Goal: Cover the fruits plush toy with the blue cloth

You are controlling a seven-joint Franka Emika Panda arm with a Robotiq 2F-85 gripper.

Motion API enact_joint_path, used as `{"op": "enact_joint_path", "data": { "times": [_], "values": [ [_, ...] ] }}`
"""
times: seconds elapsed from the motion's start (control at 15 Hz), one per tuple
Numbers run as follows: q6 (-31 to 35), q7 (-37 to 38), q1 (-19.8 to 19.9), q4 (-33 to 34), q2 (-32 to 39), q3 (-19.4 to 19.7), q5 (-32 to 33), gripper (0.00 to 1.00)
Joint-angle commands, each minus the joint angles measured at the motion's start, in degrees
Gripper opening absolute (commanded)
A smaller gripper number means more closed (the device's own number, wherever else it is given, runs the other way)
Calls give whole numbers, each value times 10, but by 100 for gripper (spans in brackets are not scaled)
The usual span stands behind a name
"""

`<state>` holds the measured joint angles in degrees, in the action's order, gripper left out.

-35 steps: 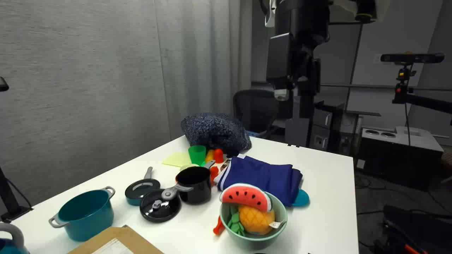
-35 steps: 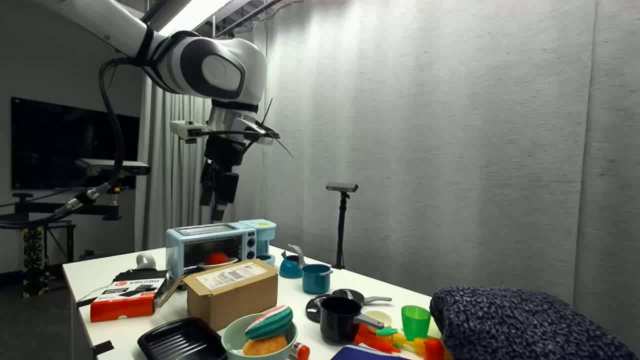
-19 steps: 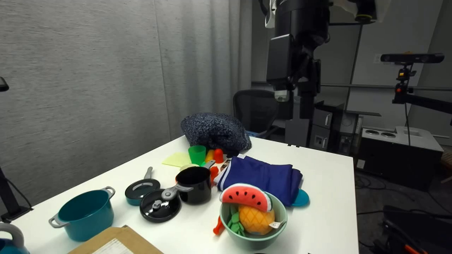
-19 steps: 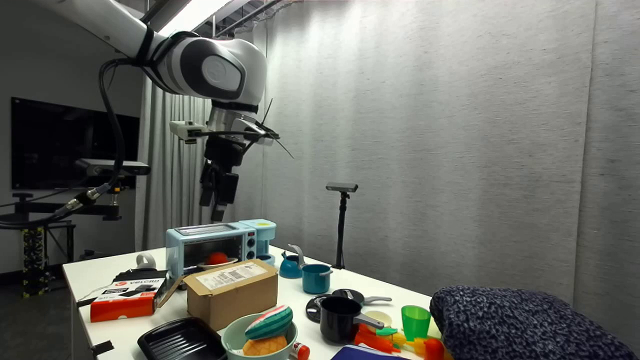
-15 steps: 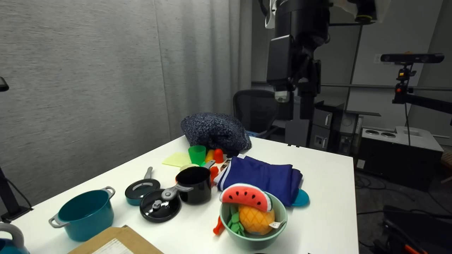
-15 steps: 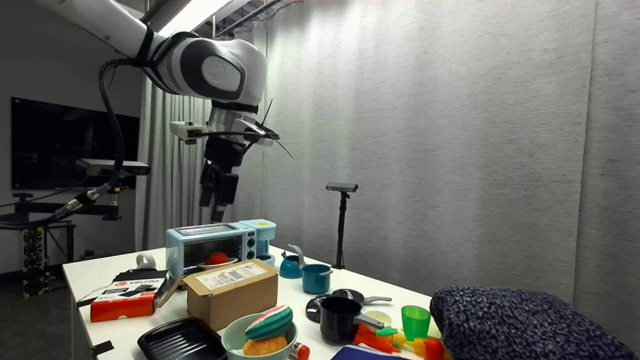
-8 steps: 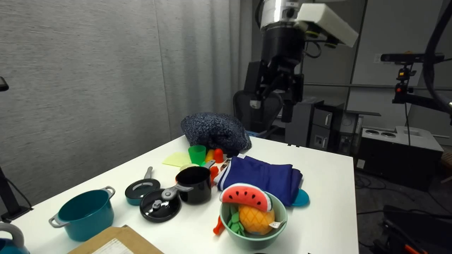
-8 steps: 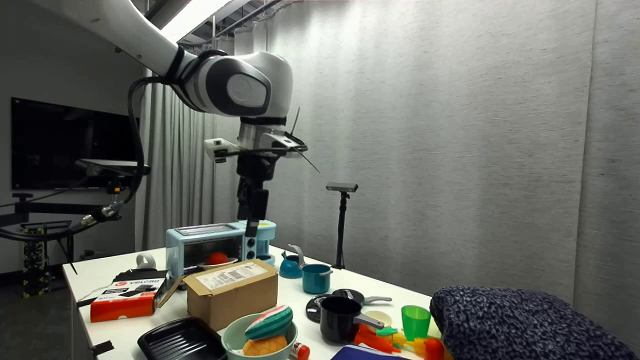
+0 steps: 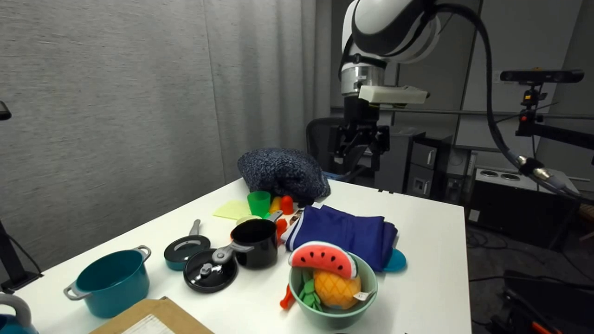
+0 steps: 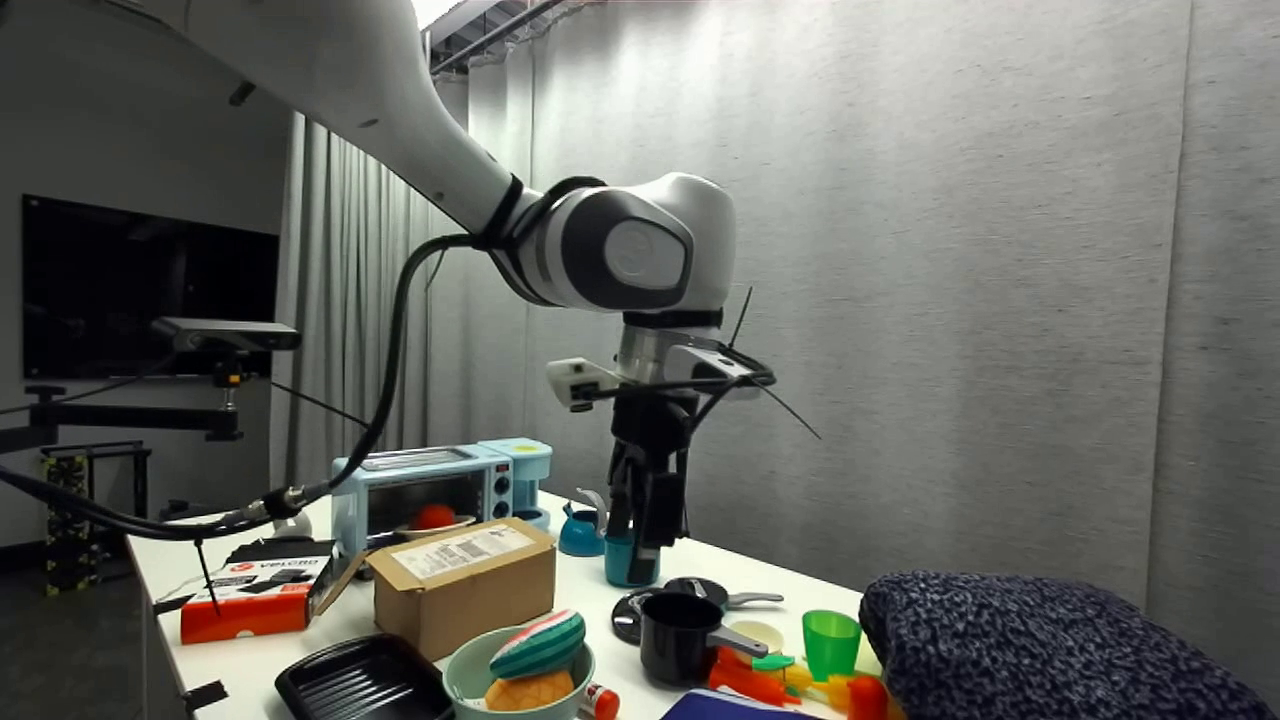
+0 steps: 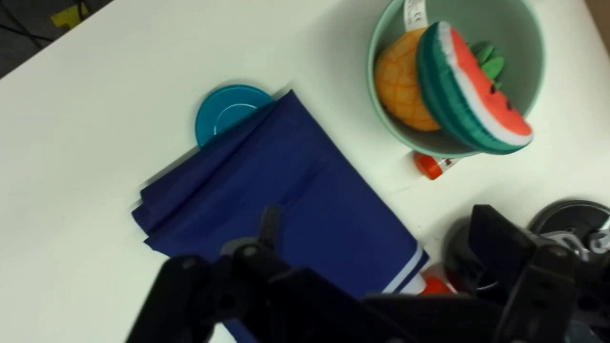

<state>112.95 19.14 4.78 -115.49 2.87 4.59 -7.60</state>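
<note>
The folded blue cloth (image 9: 341, 229) with a white stripe near one end lies on the table; its edge shows in an exterior view (image 10: 730, 708). The plush fruits, a watermelon slice (image 9: 322, 258) and a pineapple (image 9: 336, 288), sit uncovered in the pale green bowl (image 9: 371, 287) beside the cloth. In the wrist view, the watermelon (image 11: 472, 95) leans over the bowl's rim. My gripper (image 11: 376, 209) is open and empty, its fingers apart above the cloth (image 11: 305, 190). In both exterior views the gripper (image 9: 357, 162) (image 10: 635, 545) hangs above table level, pointing down.
A teal disc (image 11: 228, 112) lies partly under the cloth. A black pot (image 9: 254, 241) and black lid (image 9: 211, 273) stand beside it. A navy bumpy mound (image 9: 283, 171) and green cup (image 9: 259, 202) are behind. A cardboard box (image 10: 465, 580) and grill pan (image 10: 365, 680) flank the bowl.
The arm stays still at first, then moves over the last second: the gripper goes down, leftward or rightward depending on the exterior view. The cloth, bowl and plush fruits have not moved.
</note>
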Motion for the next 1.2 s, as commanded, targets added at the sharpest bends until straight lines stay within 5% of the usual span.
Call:
{"op": "enact_joint_path", "data": {
  "times": [0.0,0.47,0.93,1.13],
  "values": [
    [3,32,8,27,52,17,36,100],
    [31,106,19,18,102,59,36,100],
    [-167,4,24,106,151,64,97,100],
    [-143,20,23,83,135,61,100,100]
  ]
}}
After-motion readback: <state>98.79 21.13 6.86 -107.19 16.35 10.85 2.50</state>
